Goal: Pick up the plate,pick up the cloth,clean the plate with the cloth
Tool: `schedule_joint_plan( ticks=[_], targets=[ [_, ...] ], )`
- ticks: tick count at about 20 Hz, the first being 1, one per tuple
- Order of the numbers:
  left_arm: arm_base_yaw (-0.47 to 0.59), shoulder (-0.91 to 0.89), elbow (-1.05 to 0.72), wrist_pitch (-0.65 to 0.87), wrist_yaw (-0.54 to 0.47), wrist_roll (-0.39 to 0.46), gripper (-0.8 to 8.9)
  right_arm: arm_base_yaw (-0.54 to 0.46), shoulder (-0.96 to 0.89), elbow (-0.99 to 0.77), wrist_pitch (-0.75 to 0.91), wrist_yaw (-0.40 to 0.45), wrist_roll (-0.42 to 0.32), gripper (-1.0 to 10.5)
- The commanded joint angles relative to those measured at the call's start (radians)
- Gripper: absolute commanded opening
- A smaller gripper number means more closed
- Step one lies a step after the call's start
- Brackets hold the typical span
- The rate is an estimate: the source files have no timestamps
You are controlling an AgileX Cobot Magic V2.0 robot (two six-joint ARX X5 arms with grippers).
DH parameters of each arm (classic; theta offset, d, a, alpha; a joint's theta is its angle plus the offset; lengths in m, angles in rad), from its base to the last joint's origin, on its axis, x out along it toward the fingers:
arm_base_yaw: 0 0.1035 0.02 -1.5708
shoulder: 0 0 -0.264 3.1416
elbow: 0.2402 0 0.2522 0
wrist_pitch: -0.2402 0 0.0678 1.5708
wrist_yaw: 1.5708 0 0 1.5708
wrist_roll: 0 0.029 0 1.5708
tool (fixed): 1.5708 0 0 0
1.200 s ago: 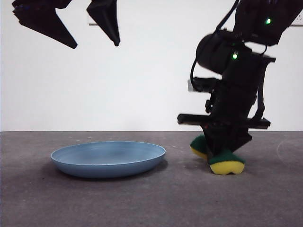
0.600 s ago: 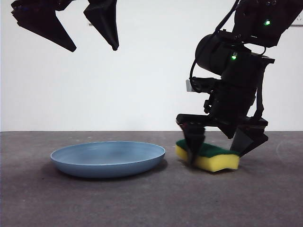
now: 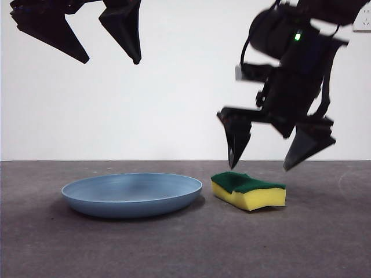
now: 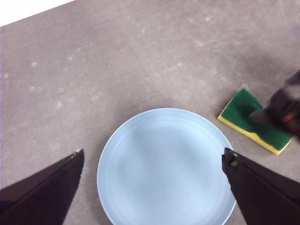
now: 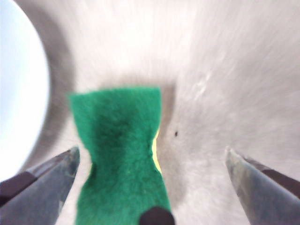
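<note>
The light-blue plate point(image 3: 132, 193) lies flat on the grey table, left of centre. It also shows in the left wrist view point(image 4: 166, 168). The cloth is a yellow sponge with a green top point(image 3: 248, 190), lying flat just right of the plate. It shows in the left wrist view point(image 4: 246, 117) and the right wrist view point(image 5: 121, 154). My right gripper point(image 3: 272, 162) hangs open and empty a little above the sponge. My left gripper point(image 3: 110, 59) is open and empty, high above the plate.
A white wall point(image 3: 174, 92) closes the back of the table. A wall socket point(image 3: 363, 22) shows at the top right corner. Bare grey table point(image 3: 185, 249) lies in front of the plate and sponge.
My right gripper was shut on the sponge, squeezing it on the table. It has opened, let the sponge go and risen. The sponge has sprung back flat. The left gripper barely moved.
</note>
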Motion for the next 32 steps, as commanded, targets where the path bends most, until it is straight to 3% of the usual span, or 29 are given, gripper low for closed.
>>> schedule_joint_plan(
  ticks=[1, 2, 3, 5, 8, 10, 13, 17, 21, 27, 32],
  targets=[
    [0.006, -0.001, -0.007, -0.003, -0.005, 0.024, 4.92, 0.000, -0.046, -0.011, -0.023, -0.001, 0.000, 6.9],
    [0.010, -0.001, -0.007, -0.007, -0.007, 0.025, 4.57, 0.000, -0.066, -0.011, -0.035, 0.000, 0.000, 6.5],
    [0.014, -0.001, -0.007, -0.016, -0.022, 0.026, 3.66, 0.000, -0.087, -0.011, -0.052, 0.000, 0.000, 5.0],
    [0.026, -0.001, -0.007, -0.044, -0.030, 0.050, 0.22, 0.000, -0.133, -0.011, -0.090, -0.001, -0.001, 0.2],
    [0.058, -0.001, -0.007, -0.070, -0.016, 0.051, -0.09, 0.000, -0.210, -0.011, -0.093, -0.011, -0.001, -0.1],
    [0.080, -0.002, -0.007, -0.062, -0.004, 0.052, -0.09, 0.002, -0.271, -0.011, -0.070, -0.075, -0.010, -0.1],
    [0.133, -0.002, -0.008, -0.046, 0.091, 0.080, -0.09, 0.011, -0.370, -0.011, -0.006, -0.079, -0.027, -0.1],
    [0.201, -0.069, -0.074, 0.096, 0.136, 0.080, -0.09, 0.036, -0.482, -0.028, 0.039, -0.069, -0.054, -0.1],
    [0.294, -0.231, -0.216, 0.213, 0.200, 0.072, -0.09, 0.058, -0.592, -0.139, 0.147, -0.023, -0.061, -0.1],
    [0.387, -0.498, -0.528, 0.388, 0.258, -0.016, -0.09, 0.072, -0.781, -0.447, 0.323, 0.016, -0.060, -0.1],
    [0.394, -0.563, -0.592, 0.427, 0.276, -0.018, -0.04, 0.076, -0.848, -0.523, 0.277, 0.015, -0.019, 0.0]
  ],
)
